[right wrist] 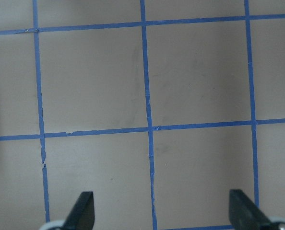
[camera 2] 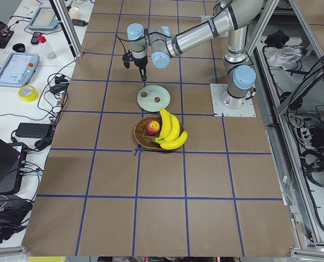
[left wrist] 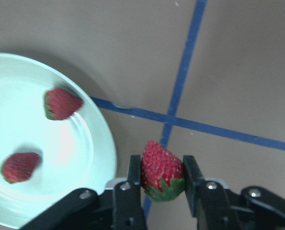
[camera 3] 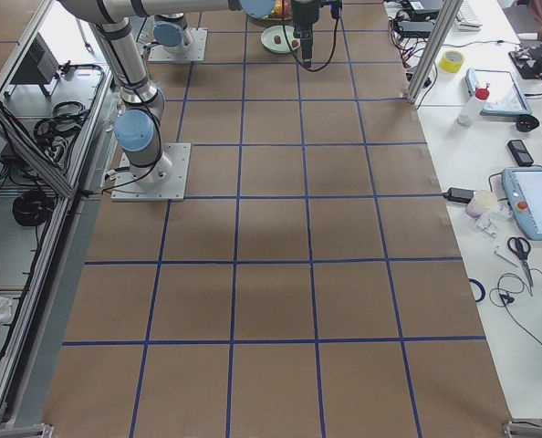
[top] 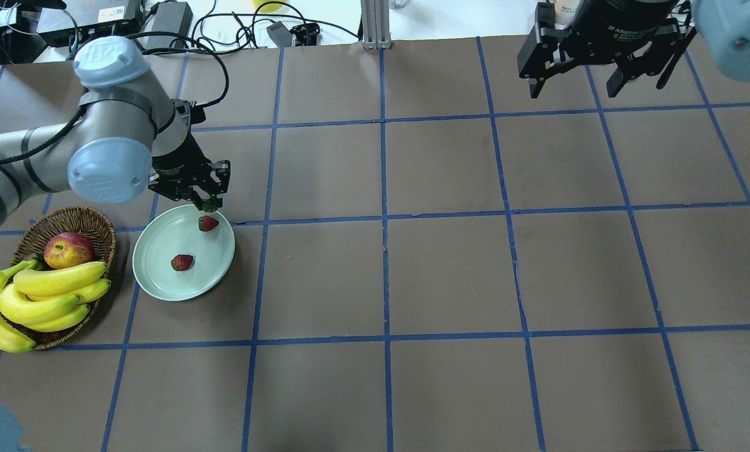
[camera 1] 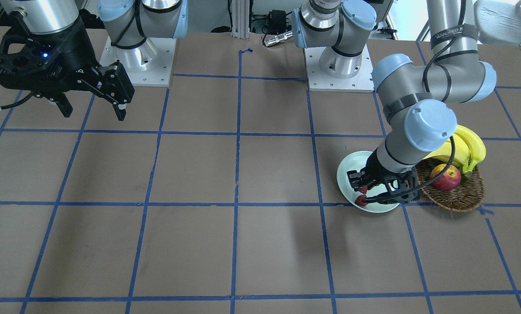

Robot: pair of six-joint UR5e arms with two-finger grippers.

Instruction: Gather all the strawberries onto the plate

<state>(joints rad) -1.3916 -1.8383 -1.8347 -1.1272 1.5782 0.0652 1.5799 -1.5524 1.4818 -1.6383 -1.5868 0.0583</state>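
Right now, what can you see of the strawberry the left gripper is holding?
The held strawberry is red, seeded and glossy, with a green leafy cap. The left gripper is shut on it, one finger pressing each side, with the cap toward the gripper and the tip pointing away. It appears lifted off the table, seemingly just outside the rim of the plate, over a blue tape line. Nothing else touches it.
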